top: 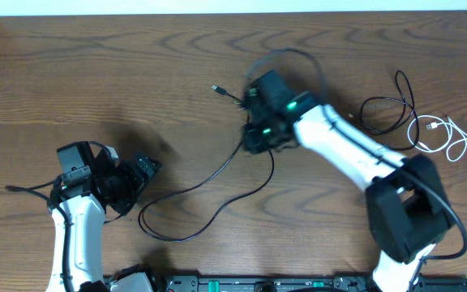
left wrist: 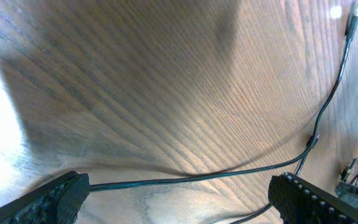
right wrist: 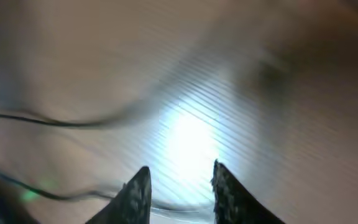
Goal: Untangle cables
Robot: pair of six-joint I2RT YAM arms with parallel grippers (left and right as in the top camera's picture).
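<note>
The table (top: 96, 73) lies bare across the upper left of the overhead frame, room to pass. A long black cord (top: 186, 191) loops through lower centre, the right arm (top: 339, 142) blocks the middle, and a black coil (top: 399, 79) and white cord (top: 438, 126) crowd the right edge.

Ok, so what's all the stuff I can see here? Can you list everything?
long black cord: one, black, middle of the table, looping between the two grippers
coiled black cord: one, black, right side, next to the white one
white cord: one, white, near the right edge
table: one, brown wood, under everything
left gripper: one, black, lower left, jaws wide open above the long cord
right gripper: one, black on a white arm, middle of the table, jaws apart; its wrist view is blurry
</note>
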